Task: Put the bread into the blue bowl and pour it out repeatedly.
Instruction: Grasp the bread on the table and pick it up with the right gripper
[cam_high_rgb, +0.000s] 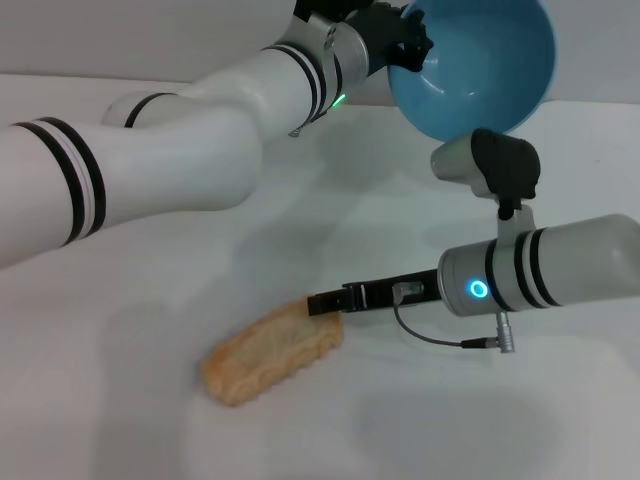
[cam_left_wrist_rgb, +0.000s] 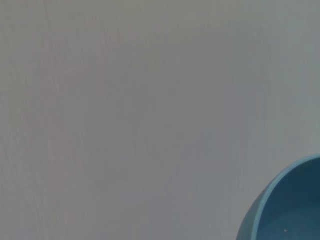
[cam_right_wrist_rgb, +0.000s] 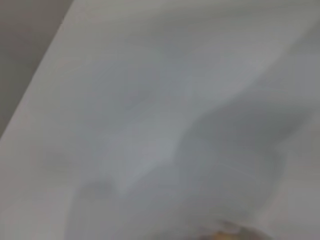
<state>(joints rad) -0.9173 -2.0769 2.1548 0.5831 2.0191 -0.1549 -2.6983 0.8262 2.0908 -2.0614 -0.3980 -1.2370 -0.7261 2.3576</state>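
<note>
Table (cam_high_rgb: 120, 420): white, bare around the items. Bread (cam_high_rgb: 272, 350): lies flat on it, plain underside up, far end meeting the right gripper (cam_high_rgb: 322, 302), whose fingers are part open at its edge. Blue bowl (cam_high_rgb: 472, 62): beyond, raised and tipped, rim clamped by left gripper (cam_high_rgb: 408, 48).

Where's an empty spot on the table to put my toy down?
Bare white tabletop lies left of the golden-tan ridged bread, and more in front of it. It's crowded at the loaf's right end, where the right end effector reaches in, and under the raised glossy light-blue bowl.
</note>
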